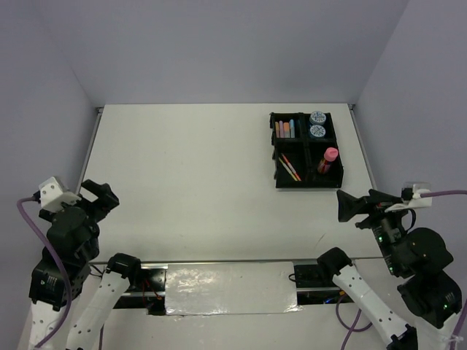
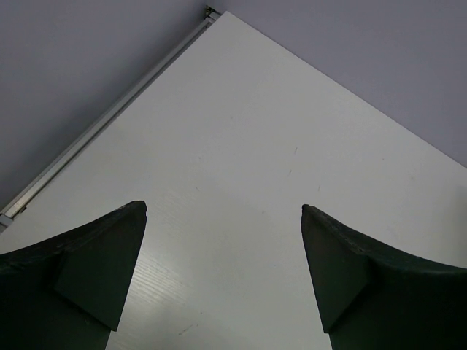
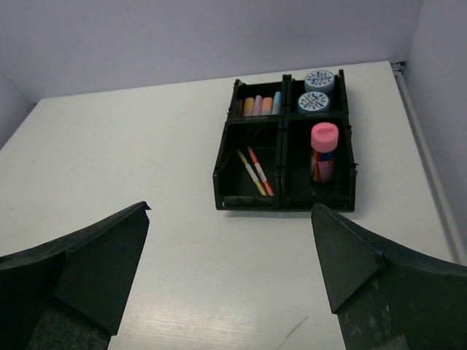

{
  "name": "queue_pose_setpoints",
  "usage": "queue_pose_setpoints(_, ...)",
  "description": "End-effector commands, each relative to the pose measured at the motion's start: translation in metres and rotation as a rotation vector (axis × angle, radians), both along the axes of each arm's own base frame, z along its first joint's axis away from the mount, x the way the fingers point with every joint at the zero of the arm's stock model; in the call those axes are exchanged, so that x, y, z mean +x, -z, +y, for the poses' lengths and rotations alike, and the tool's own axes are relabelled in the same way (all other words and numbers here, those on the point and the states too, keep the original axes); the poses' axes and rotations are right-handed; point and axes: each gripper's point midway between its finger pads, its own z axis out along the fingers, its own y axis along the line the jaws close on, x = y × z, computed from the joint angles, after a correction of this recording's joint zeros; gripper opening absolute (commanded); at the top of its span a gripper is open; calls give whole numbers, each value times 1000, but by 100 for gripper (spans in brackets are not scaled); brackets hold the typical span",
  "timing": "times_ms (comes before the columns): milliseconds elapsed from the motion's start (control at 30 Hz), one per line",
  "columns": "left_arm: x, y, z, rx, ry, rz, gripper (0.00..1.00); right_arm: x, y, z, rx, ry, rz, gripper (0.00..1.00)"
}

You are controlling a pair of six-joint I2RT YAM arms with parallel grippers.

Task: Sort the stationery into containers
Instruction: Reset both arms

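The black four-compartment tray [image 1: 276, 162] [image 3: 219, 175] stands at the far right of the table. Its compartments hold short coloured highlighters [image 1: 285, 129] [image 3: 261, 106], two round blue-white tubs [image 1: 317, 124] [image 3: 316, 90], thin orange and yellow pens [image 1: 290, 167] [image 3: 255, 171] and a pink bottle [image 1: 327, 160] [image 3: 323, 150]. My left gripper [image 1: 98, 193] [image 2: 223, 211] is open and empty at the near left, over bare table. My right gripper [image 1: 350, 206] [image 3: 230, 211] is open and empty at the near right, short of the tray.
The white table [image 1: 197, 175] has raised edge rails at left [image 2: 102, 120] and right [image 3: 430, 164], with grey walls behind. A silver taped strip [image 1: 230, 288] lies between the arm bases at the near edge.
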Motion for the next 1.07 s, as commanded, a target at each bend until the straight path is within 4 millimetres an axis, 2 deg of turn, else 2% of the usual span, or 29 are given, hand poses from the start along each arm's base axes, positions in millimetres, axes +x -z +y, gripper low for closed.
queue_pose_setpoints(0, -7, -23, -7, -2, 67, -81, 99, -13, 20, -16, -107, 30, 104, 100)
queue_pose_setpoints(33, -8, -27, -8, 2, 80, -89, 99, -17, 25, -19, -119, 37, 125, 100)
queue_pose_setpoints(67, -11, -25, -9, 8, 93, -63, 99, -20, 20, -24, -105, 55, 110, 100)
queue_pose_setpoints(100, -14, -31, -11, 7, 109, -67, 99, -26, 17, -26, -103, 41, 81, 100)
queue_pose_setpoints(267, -14, -22, -28, 23, 221, 28, 99, -41, 12, -36, -85, 57, 55, 100)
queue_pose_setpoints(333, -13, -11, -28, 27, 222, 54, 99, -42, 11, -38, -78, 62, 46, 100)
queue_pose_setpoints(600, -10, -11, -38, 1, 267, 36, 99, -42, 12, -41, -75, 81, 42, 100)
queue_pose_setpoints(1033, -5, -8, -41, 8, 277, 57, 99, -38, 13, -37, -68, 73, 52, 100)
